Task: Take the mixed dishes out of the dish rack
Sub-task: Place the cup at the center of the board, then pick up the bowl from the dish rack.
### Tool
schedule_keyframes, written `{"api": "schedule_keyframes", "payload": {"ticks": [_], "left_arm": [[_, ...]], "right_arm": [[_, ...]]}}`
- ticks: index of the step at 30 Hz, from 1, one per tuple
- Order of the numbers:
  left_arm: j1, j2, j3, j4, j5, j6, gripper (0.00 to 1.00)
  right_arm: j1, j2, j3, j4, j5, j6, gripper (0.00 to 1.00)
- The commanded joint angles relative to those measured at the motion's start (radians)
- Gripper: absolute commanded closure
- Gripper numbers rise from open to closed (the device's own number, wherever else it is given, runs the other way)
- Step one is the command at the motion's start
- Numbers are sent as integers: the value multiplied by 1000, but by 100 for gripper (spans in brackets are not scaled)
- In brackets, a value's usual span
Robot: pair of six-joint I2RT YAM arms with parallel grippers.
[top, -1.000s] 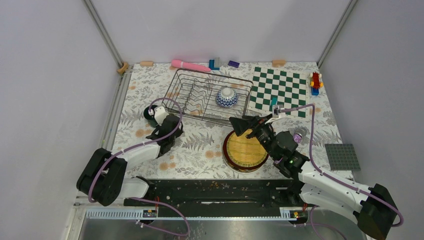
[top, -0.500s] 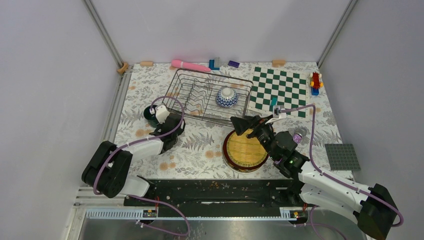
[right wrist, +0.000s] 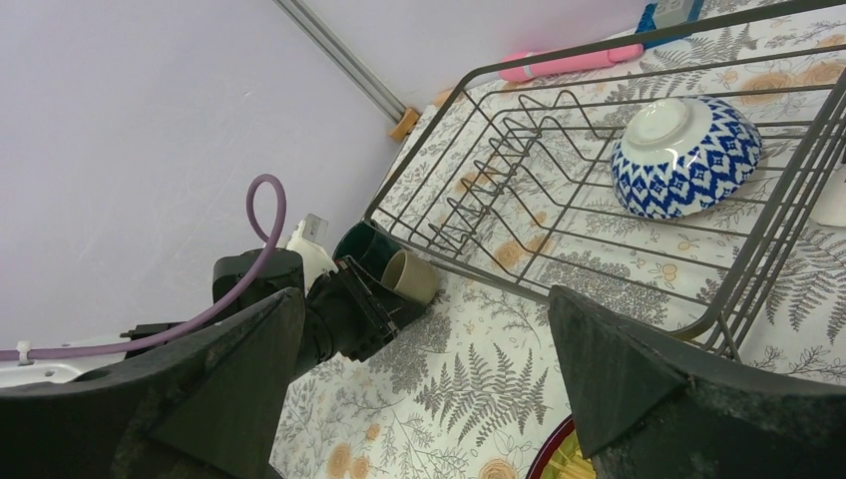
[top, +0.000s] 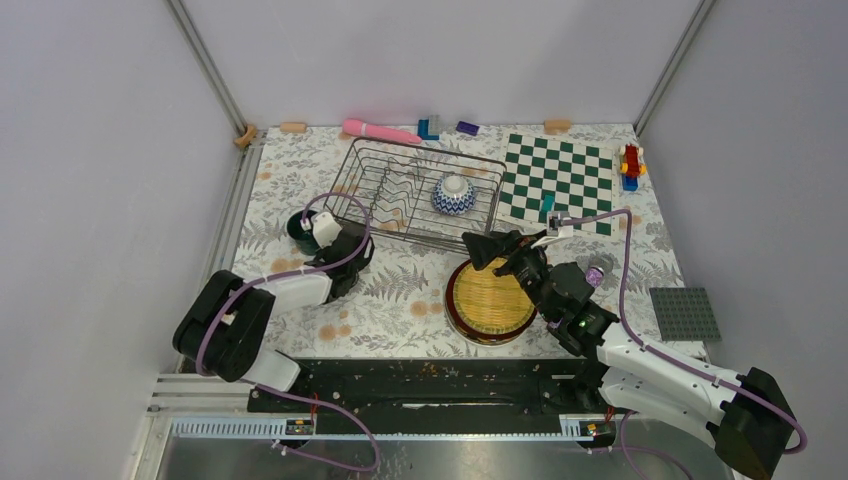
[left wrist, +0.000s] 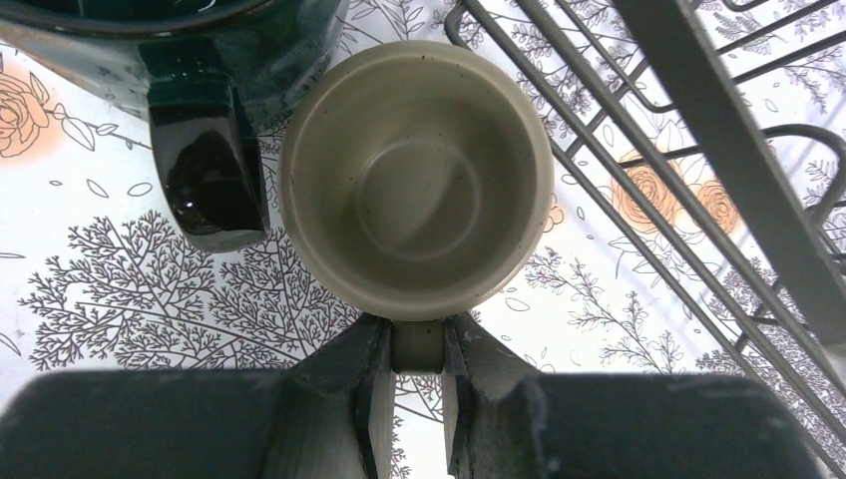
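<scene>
The dish rack (top: 420, 150) stands at the back centre and holds only the small patterned bowl (top: 453, 194), upside down; both also show in the right wrist view: bowl (right wrist: 686, 155), rack (right wrist: 559, 289). My left gripper (left wrist: 417, 399) is shut on the handle of the small olive cup (left wrist: 417, 180), right beside the dark green mug (left wrist: 200, 60), just outside the rack's near left corner (top: 345, 245). My right gripper (top: 497, 247) is open and empty above the far edge of the stacked plates (top: 490, 300), yellow woven-look plate on top.
The green-and-white chessboard (top: 558, 183) lies right of the rack. A purple cylinder (top: 596, 273) and a grey baseplate (top: 685, 313) sit at the right. A pink object (top: 380, 131) and small bricks lie along the back edge. Rack wires (left wrist: 638, 160) run close to the cup.
My left hand has hardly moved and still holds the olive cup. My right arm has not moved.
</scene>
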Motion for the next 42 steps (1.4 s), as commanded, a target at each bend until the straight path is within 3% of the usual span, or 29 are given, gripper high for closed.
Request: {"api": "schedule_keyframes", "payload": {"ticks": [1,7,15,23,30,35,42], "left_arm": [[-4,18,59,23,-52,-21,90],[-8,20,72,2,-76,-15,75],[-18,-2,75,-17,-101,-13,47],[-55,-108,59,-48,-135,-12,4],[-101,-306,20,-79,-138,12,1],[-110,-464,-17,-27,-3,113,1],[-110,-545,10,-9,153,225,1]], "right_arm": [[6,-6,18,7,45,-24,0],[7,1,29,-14,51,-25,0],[7,3,69,-99,78,-14,0],[6,12,115,-179,94,-25,1],[6,83,255,-390,122,-87,0],[1,229,441,-587,172,-132,0],[-115,546,765,-823,-14,-215,0]]}}
